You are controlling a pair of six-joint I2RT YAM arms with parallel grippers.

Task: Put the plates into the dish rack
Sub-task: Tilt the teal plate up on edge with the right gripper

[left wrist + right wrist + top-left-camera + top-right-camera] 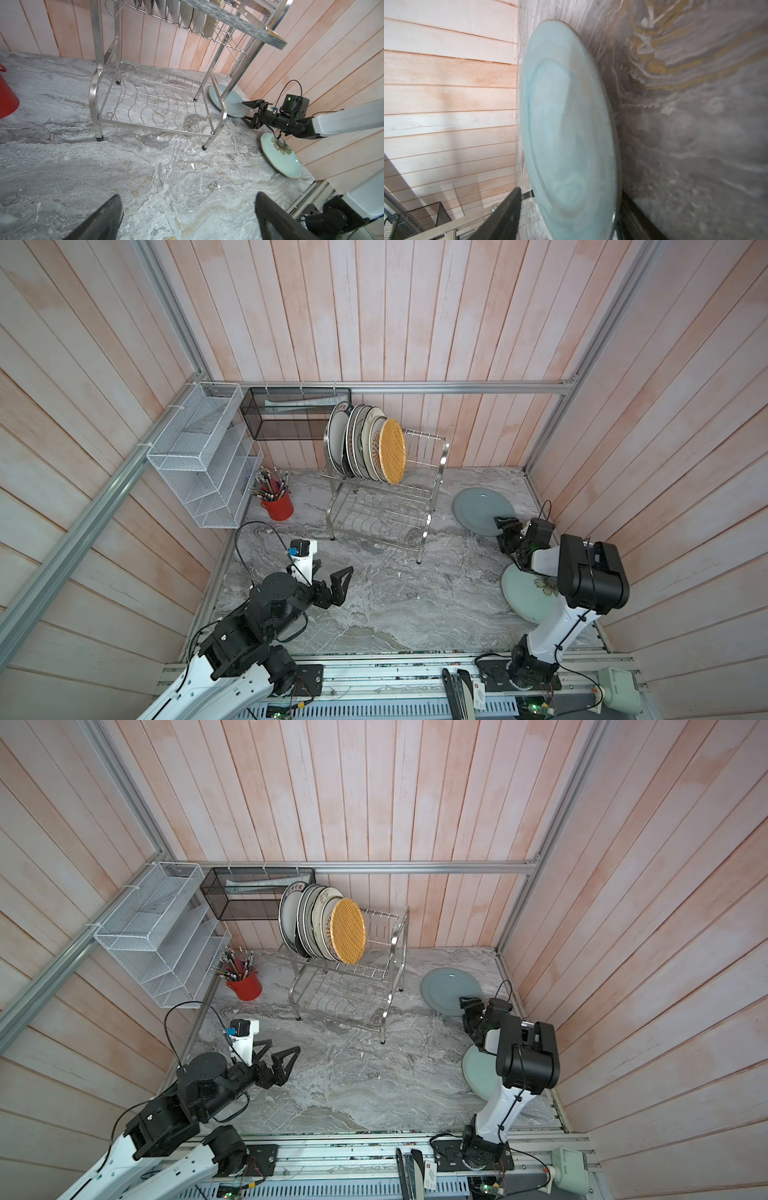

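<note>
A red cup (277, 506) of pens stands left of the dish rack (384, 497), and a black mesh basket (291, 418) hangs behind it. The upper tier holds a row of plates (357, 439) on edge, with the yellow woven plate (393, 450) at the end. Right of the rack, a smooth grey-blue plate (482, 506) sits on the marble table (374, 593). The right gripper (246, 111) straddles its rim with its fingers apart. The right arm hides part of a flowered teal plate (280, 158). In front of the rack the left gripper (336, 568) hovers, spread wide and empty.
</note>
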